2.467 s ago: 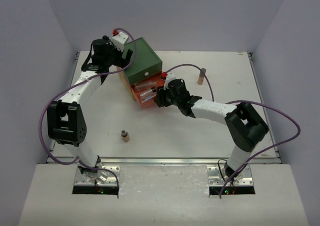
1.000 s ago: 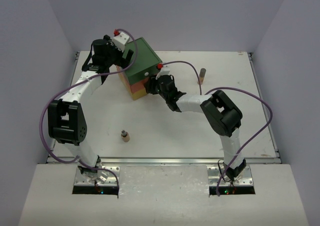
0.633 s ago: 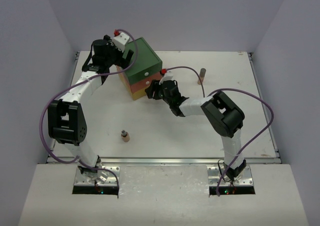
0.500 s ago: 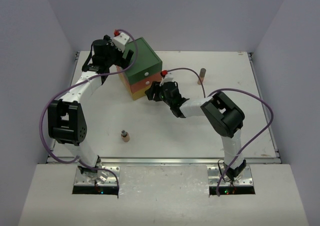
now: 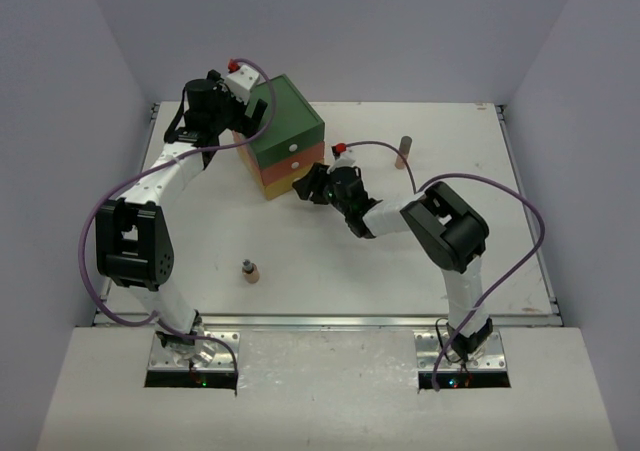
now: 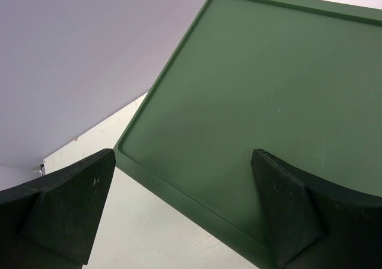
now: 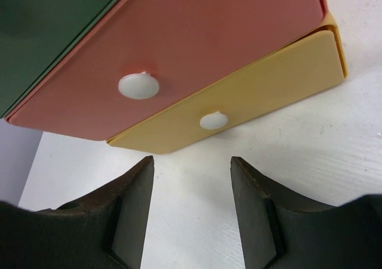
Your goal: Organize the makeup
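Two bottles stand loose, small bottle (image 5: 250, 270) toward counter's (image 5: 350, 271) near-left edge, tall bottle (image 5: 403, 152) by far edge; right jaws half-spread, empty, facing drawer box (image 7: 179, 60), left jaws spread wide above it; probably pinch yellow drawer's knob low, jaws level.

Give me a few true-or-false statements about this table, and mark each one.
1. The right claw grips a bottle. False: it is open and empty, facing the drawer box.
2. Two small bottles sit on the table: a near bottle and a far bottle. True.
3. The orange drawer is pulled wide open. False: it is pushed in.
4. The left claw is open, by the box's green top. True.
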`<state>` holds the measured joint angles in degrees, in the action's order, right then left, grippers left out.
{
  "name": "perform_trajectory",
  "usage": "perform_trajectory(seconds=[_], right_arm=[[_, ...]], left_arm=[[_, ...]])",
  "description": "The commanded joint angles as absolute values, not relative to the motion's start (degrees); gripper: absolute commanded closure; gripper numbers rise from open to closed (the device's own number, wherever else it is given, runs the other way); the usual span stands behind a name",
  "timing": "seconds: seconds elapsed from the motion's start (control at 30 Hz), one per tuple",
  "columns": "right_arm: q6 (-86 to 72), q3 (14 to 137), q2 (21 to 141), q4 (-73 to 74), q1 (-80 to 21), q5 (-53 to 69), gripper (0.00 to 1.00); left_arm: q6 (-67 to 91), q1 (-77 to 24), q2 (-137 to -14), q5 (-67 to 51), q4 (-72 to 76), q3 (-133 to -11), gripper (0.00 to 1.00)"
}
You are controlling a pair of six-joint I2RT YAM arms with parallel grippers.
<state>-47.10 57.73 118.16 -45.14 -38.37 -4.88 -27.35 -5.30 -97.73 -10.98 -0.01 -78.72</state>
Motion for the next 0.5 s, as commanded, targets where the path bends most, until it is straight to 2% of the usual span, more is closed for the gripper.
perform_trajectory(seconds=[0.0, 0.47], right_arm=[[-50.3, 60.6, 120.1, -48.8, -38.0, -6.2, 0.46], [-50.6, 66.8, 126.3, -48.8, -37.9, -7.8, 0.51]], left_arm=[[-29.4, -5.5, -101.1, -9.3, -13.1, -75.3, 0.0], [-29.6, -5.5, -100.9, -8.8, -13.2, -75.1, 0.0]])
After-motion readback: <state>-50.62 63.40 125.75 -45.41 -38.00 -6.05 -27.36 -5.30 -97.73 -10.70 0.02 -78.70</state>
